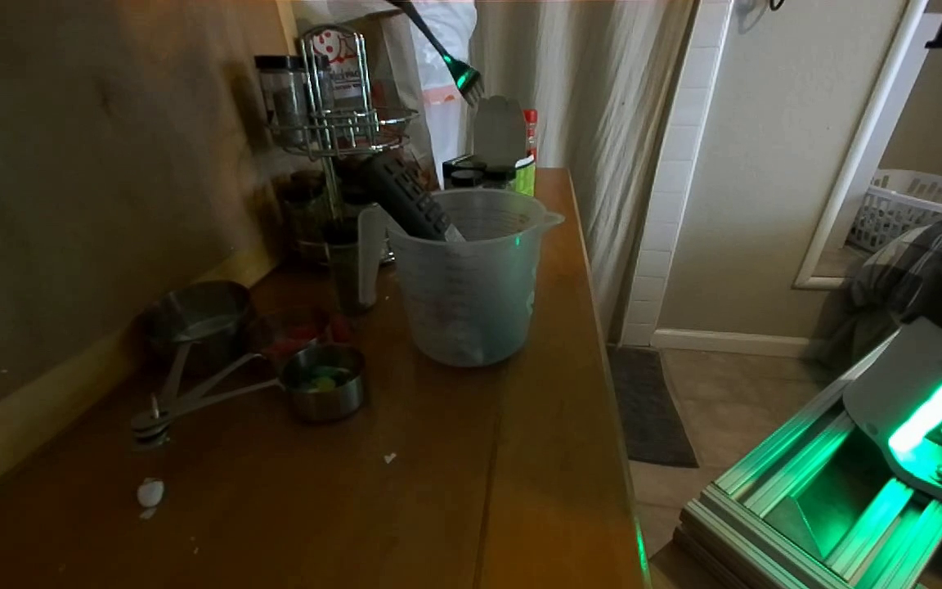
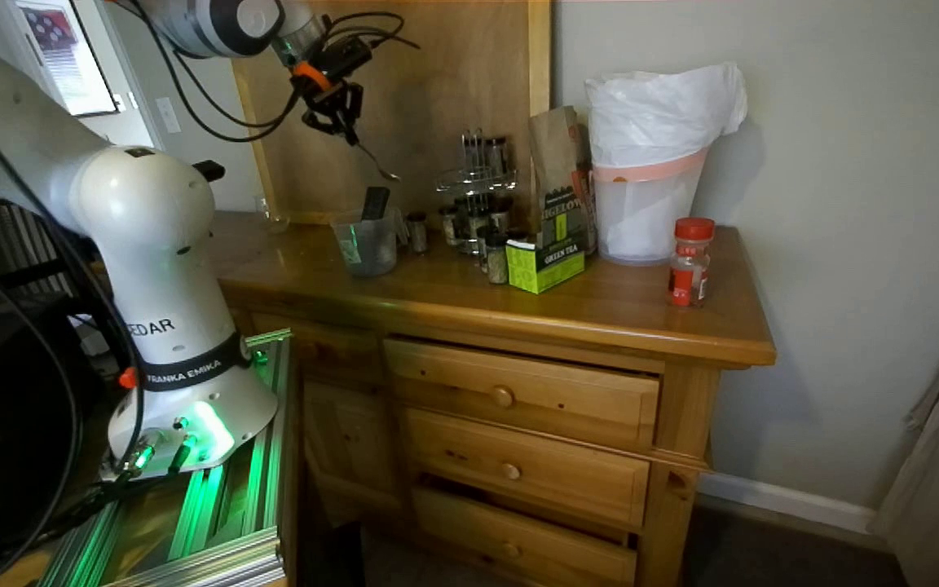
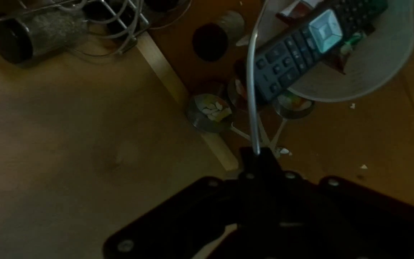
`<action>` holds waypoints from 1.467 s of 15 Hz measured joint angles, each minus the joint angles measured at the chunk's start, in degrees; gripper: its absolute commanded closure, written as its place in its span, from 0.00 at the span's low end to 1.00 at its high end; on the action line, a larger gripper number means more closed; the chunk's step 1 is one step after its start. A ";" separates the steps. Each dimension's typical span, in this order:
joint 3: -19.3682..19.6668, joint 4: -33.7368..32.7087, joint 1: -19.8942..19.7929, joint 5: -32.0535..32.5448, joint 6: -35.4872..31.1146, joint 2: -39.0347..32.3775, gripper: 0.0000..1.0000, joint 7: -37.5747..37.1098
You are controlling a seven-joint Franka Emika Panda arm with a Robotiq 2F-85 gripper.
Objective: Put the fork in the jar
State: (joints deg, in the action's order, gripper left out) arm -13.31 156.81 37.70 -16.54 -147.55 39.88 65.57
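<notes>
My gripper (image 2: 352,140) is shut on the end of the fork's handle, high above the counter; the closed fingertips also show in the wrist view (image 3: 257,155). The metal fork (image 1: 461,74) slants downward, tines lowest, and also shows in an exterior view (image 2: 377,164). In the wrist view its thin handle (image 3: 251,79) runs upward from the fingertips and its head is out of view. The jar (image 1: 471,286), a translucent whitish pitcher, stands upright on the counter (image 1: 405,507). It also shows in an exterior view (image 2: 369,251) and the wrist view (image 3: 361,84). The fork is above the jar's rim height, outside it.
A black remote (image 3: 282,68) leans in the jar and sticks out over its rim. A wire spice rack (image 1: 340,131) stands behind. Metal measuring cups (image 1: 324,384) lie near the wooden back panel (image 2: 404,90). A tea box (image 2: 547,265) and red-capped shaker (image 2: 689,261) stand farther along.
</notes>
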 measured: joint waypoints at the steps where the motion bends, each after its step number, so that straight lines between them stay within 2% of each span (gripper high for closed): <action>1: 1.50 2.38 2.47 -0.92 -1.42 2.73 0.98 -0.86; 2: 2.39 3.28 4.14 -2.69 -2.38 4.89 0.98 -0.89; 3: 2.68 2.97 4.65 -4.73 -3.15 6.44 0.93 -0.28; 5: 2.74 1.97 4.82 -7.14 -4.50 8.28 0.93 1.92; 8: 2.81 1.95 4.84 -7.75 -4.85 9.04 0.93 2.60; 9: 2.82 1.98 4.84 -7.75 -4.87 9.04 0.98 2.61; 14: 3.82 1.90 4.90 -9.11 -4.87 9.08 0.98 0.46; 18: 7.58 1.84 6.40 -15.69 -3.93 9.39 0.98 -1.39; 22: 7.78 1.94 9.03 -26.83 -2.52 9.01 0.98 -2.25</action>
State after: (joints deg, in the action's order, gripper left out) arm -5.54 158.75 46.72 -43.38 -150.07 48.89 63.32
